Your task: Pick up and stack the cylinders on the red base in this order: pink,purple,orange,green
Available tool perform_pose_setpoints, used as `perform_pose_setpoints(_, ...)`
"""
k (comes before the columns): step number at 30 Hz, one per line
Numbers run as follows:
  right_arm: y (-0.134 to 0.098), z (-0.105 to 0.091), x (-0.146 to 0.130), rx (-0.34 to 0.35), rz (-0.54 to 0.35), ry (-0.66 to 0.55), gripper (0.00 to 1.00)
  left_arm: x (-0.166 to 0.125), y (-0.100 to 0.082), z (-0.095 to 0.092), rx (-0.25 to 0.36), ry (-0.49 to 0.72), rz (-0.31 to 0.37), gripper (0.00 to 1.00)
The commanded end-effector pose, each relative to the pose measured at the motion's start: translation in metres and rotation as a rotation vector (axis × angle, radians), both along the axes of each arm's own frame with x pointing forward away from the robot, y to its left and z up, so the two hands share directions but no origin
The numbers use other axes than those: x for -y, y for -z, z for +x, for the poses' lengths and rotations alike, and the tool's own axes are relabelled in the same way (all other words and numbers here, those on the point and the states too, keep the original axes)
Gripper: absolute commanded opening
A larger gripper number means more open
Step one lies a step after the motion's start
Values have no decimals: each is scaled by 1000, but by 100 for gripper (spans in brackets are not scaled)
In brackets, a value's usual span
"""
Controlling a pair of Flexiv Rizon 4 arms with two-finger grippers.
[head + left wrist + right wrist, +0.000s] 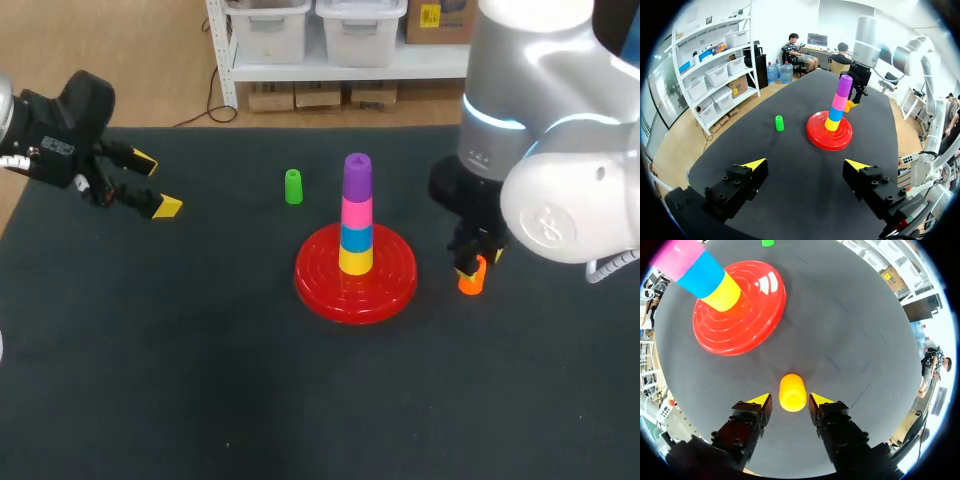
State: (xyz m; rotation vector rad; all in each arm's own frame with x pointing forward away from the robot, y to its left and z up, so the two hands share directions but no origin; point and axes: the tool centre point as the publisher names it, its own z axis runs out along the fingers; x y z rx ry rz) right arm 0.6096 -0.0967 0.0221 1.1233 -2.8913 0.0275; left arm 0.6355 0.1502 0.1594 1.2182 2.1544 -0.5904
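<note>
Right gripper (790,399): open just wider than orange cylinder (792,392), one finger on each side, thin gaps showing, no grip; tips down near the table (200,380).
Orange cylinder: standing on the black table at 3 o'clock of red base (320,290), near its rim, not touching.
Left gripper (807,165): spread wide, nothing between the fingers; above the table at 9 o'clock of the base, well apart from it.
Red base: mid-table, carrying an upright stack.
Stack, bottom to top: yellow cylinder (355,261), blue cylinder (357,238), pink cylinder (357,212), purple cylinder (357,177).
Green cylinder (293,187): upright on the table at 11 o'clock of the base, near, not touching.
</note>
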Motion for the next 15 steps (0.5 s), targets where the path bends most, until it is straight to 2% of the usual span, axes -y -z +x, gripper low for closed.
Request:
perform_pose_setpoints(1, 2, 1, 1, 1, -1, 4, 47, -1, 1, -1, 4, 2, -5, 100)
perform_pose_setpoints(15, 2, 3, -4, 2, 2, 2, 46, -1, 1, -1, 4, 2, -5, 100)
